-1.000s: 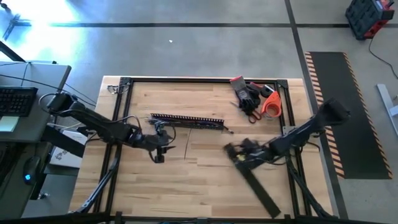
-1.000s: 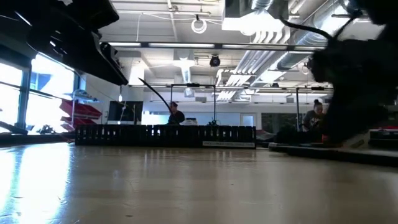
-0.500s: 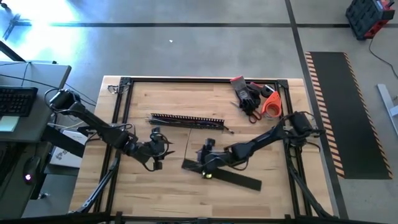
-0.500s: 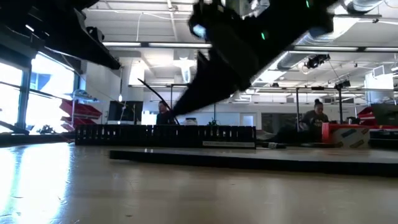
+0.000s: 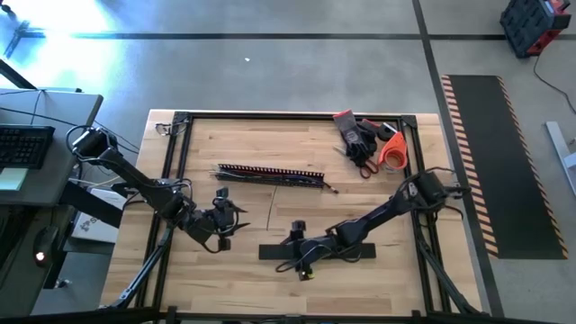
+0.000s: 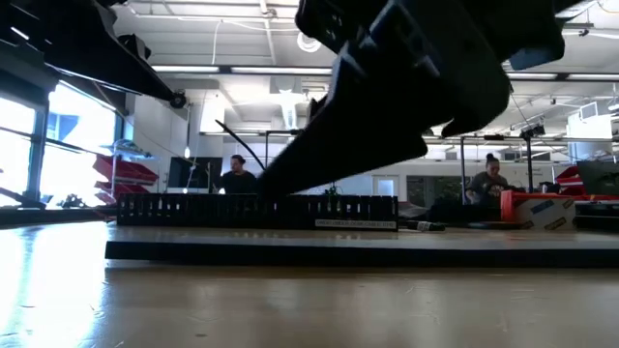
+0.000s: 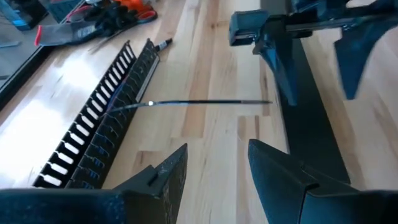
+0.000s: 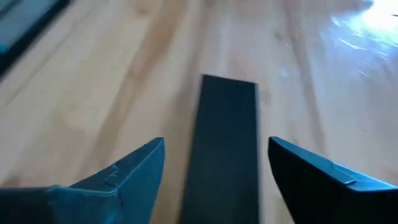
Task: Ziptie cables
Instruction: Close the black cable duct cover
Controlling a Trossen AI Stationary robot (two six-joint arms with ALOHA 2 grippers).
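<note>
right gripper (image 5: pixel 301 255) just dragged the strip (image 5: pixel 346 251) mid-table and is now spread open over it, letting go; left gripper (image 5: pixel 223 219) hangs open, empty; cables untied

Black strip (image 5: pixel 317 251), black slotted duct (image 5: pixel 270 174), pale wood table (image 5: pixel 270 135).

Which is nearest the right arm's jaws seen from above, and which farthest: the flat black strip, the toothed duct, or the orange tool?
1. Flat black strip, directly under the right gripper.
2. Toothed duct, mid-table beyond it.
3. Orange tool, far right corner.
</note>
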